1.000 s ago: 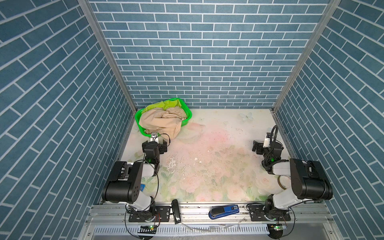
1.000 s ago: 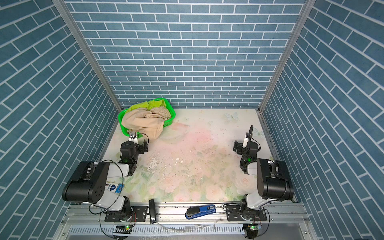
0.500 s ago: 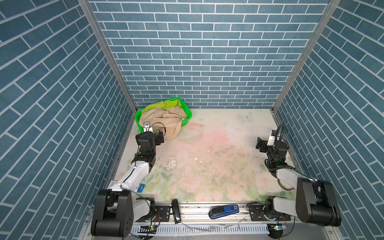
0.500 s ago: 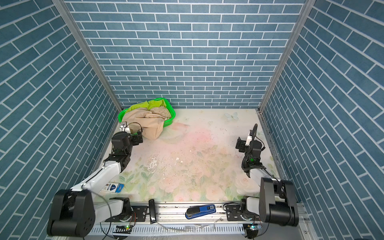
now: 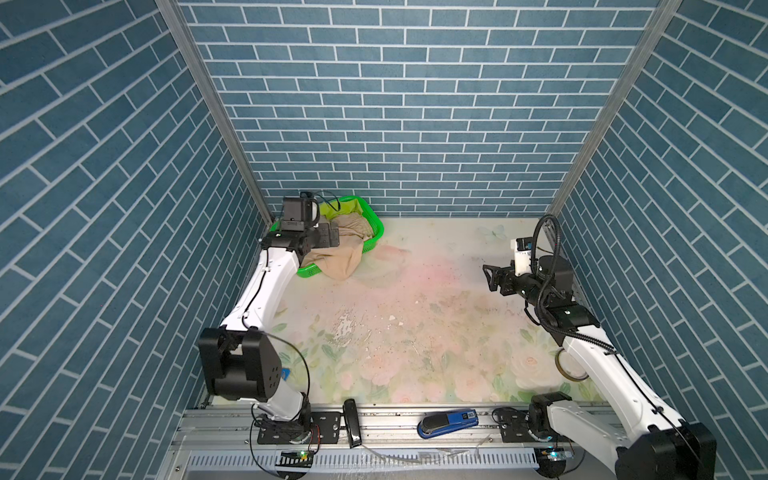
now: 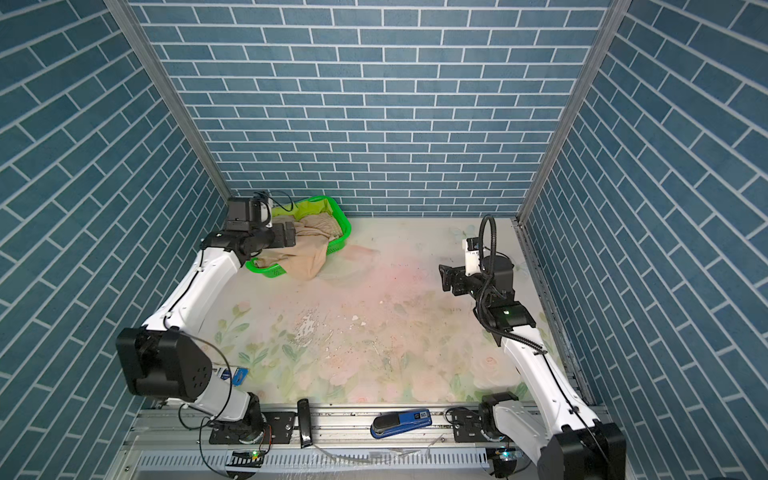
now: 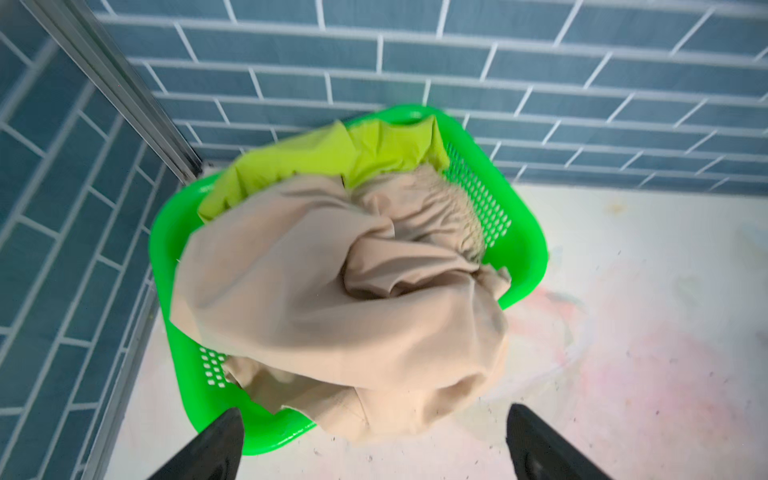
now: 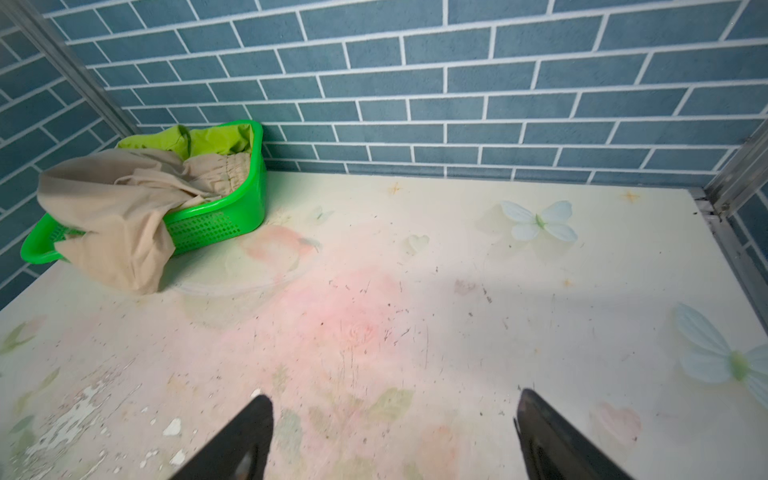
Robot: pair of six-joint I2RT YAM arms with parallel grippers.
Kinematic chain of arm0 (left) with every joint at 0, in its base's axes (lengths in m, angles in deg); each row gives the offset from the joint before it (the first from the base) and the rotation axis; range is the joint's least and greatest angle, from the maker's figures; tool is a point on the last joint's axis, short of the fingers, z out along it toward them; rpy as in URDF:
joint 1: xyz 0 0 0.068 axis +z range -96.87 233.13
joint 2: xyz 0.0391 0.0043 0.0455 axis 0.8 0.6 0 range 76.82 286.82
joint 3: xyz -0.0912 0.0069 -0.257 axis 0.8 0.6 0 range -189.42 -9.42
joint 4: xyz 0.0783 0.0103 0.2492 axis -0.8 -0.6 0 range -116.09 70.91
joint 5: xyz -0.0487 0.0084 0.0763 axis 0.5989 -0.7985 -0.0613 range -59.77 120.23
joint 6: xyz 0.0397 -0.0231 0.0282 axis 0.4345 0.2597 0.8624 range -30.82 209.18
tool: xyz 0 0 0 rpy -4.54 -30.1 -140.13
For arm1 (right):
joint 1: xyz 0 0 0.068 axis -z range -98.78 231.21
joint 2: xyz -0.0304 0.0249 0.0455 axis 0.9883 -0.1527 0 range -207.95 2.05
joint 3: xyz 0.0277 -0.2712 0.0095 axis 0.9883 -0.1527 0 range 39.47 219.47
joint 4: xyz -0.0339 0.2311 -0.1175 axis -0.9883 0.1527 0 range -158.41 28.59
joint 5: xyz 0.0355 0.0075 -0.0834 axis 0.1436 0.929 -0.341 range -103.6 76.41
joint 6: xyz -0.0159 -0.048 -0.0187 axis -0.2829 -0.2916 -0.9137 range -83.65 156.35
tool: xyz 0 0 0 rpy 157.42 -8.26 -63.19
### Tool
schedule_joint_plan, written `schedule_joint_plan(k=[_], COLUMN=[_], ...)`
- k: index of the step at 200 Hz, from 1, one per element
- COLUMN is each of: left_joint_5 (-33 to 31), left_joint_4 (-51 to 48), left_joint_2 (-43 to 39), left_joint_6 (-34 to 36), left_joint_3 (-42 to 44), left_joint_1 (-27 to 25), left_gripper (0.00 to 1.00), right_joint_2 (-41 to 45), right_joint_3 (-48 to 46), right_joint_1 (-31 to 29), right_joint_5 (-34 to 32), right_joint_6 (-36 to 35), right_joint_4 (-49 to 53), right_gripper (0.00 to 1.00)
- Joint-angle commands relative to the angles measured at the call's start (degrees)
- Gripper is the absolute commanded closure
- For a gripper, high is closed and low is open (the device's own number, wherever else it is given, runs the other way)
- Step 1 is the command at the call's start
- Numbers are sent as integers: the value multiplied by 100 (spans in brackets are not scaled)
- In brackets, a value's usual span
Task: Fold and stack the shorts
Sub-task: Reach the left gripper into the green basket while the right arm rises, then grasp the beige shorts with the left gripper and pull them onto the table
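Left wrist view looks down on the basket (image 7: 528, 257), which sits in the far left corner of the surface (image 7: 623, 332) against the brick walls (image 7: 415, 62). The beige shorts (image 7: 332, 311) lie crumpled on top in the basket and spill over its near rim, so that one fold rests on the surface. Their gathered waistband shows inside the basket, beside its perforated side. The green shorts (image 7: 332, 153) lie underneath, bunched against the far side of the basket, only partly showing. The left end effector (image 7: 374, 432) hovers over the draped beige cloth with its fingers (image 7: 216, 440) spread wide and nothing between them. In both top views the left arm (image 5: 266, 291) reaches out to the basket, and the end effector hangs above it. The right end effector (image 8: 390, 415) is open and empty too, its fingers wide apart above bare surface. In both top views it hangs over the right side of the surface, well apart from the basket and from both pairs of shorts. A stapler (image 5: 448, 420) lies on the metal rail (image 5: 395, 434) along the front edge, apart from the cloth.
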Motion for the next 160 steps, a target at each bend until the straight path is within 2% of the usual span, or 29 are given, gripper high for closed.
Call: schedule_joint_plan(k=[1,19,44,61,72,79,95,118,140,160], left_joint_5=[172,245,-167,-300,-321,-314,-286,-28,280,644], left_joint_4=[-685,-681,-787,-466,-256,-118,74,139,-128,-267], left_joint_2=[559,1037,1558,1637,1628,1616,1629,1776,1865,1565], left_joint_6=[201,191,-29,-10,64,118,182,228,312,329], left_joint_3=[-299,-514,-805,-690,-596,-552,-533,-717,-1096,-1190], left_joint_1=[-131,-131,-131,-131,-131,-123,-105,-31,-17,-19], left_gripper=[0,0,0,0,6,12,44,100,100,100], right_joint_2=[85,76,98,129,98,78,55,155,295,267], right_joint_3=[50,-4,-56,-131,-119,-97,-54,-162,-307,-256], right_joint_1=[-143,-235,-326,-361,-367,-379,-399,-437,-450,-445], right_joint_5=[53,68,50,26,24,24,37,-6,-143,-208], right_joint_6=[9,122,211,275,324,359,430,497,502,447], right_joint_4=[755,754,696,551,547,563,621,670,639,679], right_gripper=[9,9,9,9,9,10,11,13,13,13])
